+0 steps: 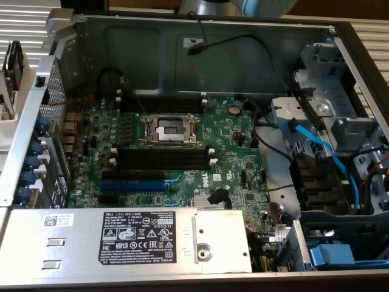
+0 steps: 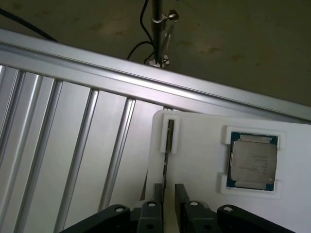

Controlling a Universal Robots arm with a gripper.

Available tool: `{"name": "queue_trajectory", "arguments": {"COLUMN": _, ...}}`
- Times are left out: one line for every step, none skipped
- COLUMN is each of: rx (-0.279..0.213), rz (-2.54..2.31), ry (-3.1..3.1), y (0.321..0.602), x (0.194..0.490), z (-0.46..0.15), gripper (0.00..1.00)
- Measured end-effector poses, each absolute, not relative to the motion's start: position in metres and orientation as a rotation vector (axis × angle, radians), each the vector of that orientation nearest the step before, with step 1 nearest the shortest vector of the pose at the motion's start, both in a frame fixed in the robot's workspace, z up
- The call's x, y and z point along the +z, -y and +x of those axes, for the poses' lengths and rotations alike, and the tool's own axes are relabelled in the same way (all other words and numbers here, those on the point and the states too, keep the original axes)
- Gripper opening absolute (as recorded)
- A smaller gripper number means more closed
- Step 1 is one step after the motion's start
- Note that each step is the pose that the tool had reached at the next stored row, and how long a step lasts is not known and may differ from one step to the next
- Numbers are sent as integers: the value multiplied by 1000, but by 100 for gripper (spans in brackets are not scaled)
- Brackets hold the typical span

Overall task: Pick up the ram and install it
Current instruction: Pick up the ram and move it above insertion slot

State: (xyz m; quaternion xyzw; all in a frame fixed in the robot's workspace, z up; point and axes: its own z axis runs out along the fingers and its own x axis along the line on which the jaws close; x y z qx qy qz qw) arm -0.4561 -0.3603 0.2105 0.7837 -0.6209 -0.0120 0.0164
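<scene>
Ram [image 2: 168,145] edge-on, between spread end effector [image 2: 168,193] jaws

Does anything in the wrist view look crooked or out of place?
Nothing stands out. The ram stands straight on edge in the white holder, the processor lies square in its recess, and the open hand sits astride the ram.

We see a silver ribbed table top of extruded aluminium [image 2: 58,145], its grooves running parallel and its edge closed by a bright aluminium rail [image 2: 97,63] that catches soft, even light. Beyond the rail we find a dull grey-brown floor [image 2: 243,43], faintly mottled. A thin upright metal pole with a small clamp [image 2: 156,29] rises just behind the rail, and a black cable [image 2: 29,26] crosses the floor close beside it.
</scene>
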Motion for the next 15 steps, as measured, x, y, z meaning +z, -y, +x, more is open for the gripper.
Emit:
{"name": "queue_trajectory", "arguments": {"rx": -36, "rz": 2437, "ry": 1930, "y": 360, "x": 210, "z": -456, "gripper": 24}}
{"name": "queue_trajectory", "arguments": {"rx": -36, "rz": 2436, "ry": 1930, "y": 360, "x": 209, "z": -456, "gripper": 24}}
{"name": "queue_trajectory", "arguments": {"rx": -35, "rz": 2436, "ry": 1930, "y": 360, "x": 207, "z": -456, "gripper": 24}}
{"name": "queue_trajectory", "arguments": {"rx": -34, "rz": 2436, "ry": 1930, "y": 360, "x": 206, "z": -456, "gripper": 24}}
{"name": "queue_trajectory", "arguments": {"rx": -34, "rz": 2435, "ry": 1930, "y": 360, "x": 206, "z": -456, "gripper": 24}}
{"name": "queue_trajectory", "arguments": {"rx": -34, "rz": 2435, "ry": 1929, "y": 360, "x": 205, "z": -456, "gripper": 24}}
{"name": "queue_trajectory", "arguments": {"rx": -34, "rz": 2435, "ry": 1929, "y": 360, "x": 205, "z": -456, "gripper": 24}}
{"name": "queue_trajectory", "arguments": {"rx": -34, "rz": 2435, "ry": 1929, "y": 360, "x": 205, "z": -456, "gripper": 24}}
{"name": "queue_trajectory", "arguments": {"rx": -33, "rz": 2435, "ry": 1929, "y": 360, "x": 204, "z": -456, "gripper": 24}}
{"name": "queue_trajectory", "arguments": {"rx": -33, "rz": 2435, "ry": 1929, "y": 360, "x": 204, "z": -456, "gripper": 24}}
{"name": "queue_trajectory", "arguments": {"rx": -33, "rz": 2435, "ry": 1929, "y": 360, "x": 204, "z": -456, "gripper": 24}}
{"name": "queue_trajectory", "arguments": {"rx": -33, "rz": 2434, "ry": 1929, "y": 360, "x": 204, "z": -456, "gripper": 24}}
{"name": "queue_trajectory", "arguments": {"rx": -33, "rz": 2434, "ry": 1929, "y": 361, "x": 204, "z": -456, "gripper": 24}}
{"name": "queue_trajectory", "arguments": {"rx": -33, "rz": 2435, "ry": 1929, "y": 361, "x": 203, "z": -456, "gripper": 24}}
{"name": "queue_trajectory", "arguments": {"rx": -33, "rz": 2435, "ry": 1929, "y": 361, "x": 203, "z": -457, "gripper": 24}}
